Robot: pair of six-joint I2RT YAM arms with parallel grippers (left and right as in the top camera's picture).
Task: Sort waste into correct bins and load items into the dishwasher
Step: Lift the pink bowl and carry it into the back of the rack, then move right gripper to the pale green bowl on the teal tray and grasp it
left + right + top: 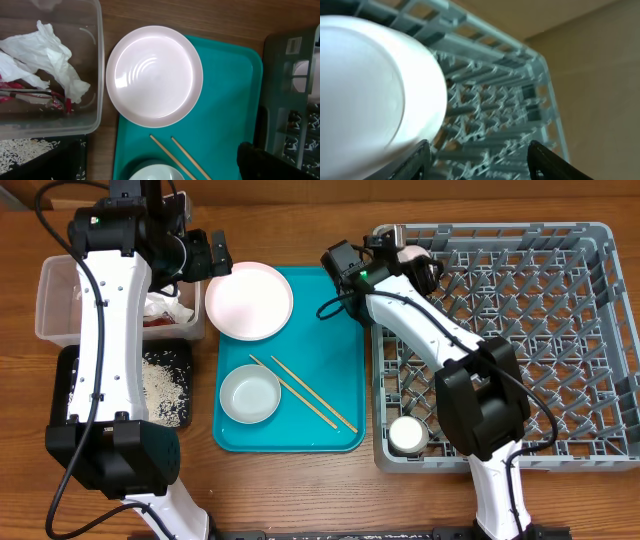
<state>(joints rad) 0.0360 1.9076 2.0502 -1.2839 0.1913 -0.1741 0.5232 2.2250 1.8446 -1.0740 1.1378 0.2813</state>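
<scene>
Right hand (480,156) spread above dish rack (560,330) near far desk edge; pink bowl (365,85) beside one finger. Left hand (213,256): open and empty near the clear tub; whether above its edge, cannot tell.

**Stock Count: Desk Contents**

- Pale pink round plate (249,300): 1
- Bowls: 2, namely one grey-green round bowl (250,393) and one pink round bowl (370,85)
- Small white cup (408,435): 1
- Thin wooden chopsticks (313,393): 2
- Flat teal plastic tray (340,350): 1
- Square grey plastic dish rack (580,340): 1
- Clear plastic rectangular tub (55,290): 1
- Shallow black rectangular tray (62,385): 1
- Crinkled red-and-white snack wrapper (59,102): 1
- Crumpled white tissue paper (50,55): one heap, separate sheets not distinguishable
- Loose white rice-like grains (160,385): too many to count
</scene>
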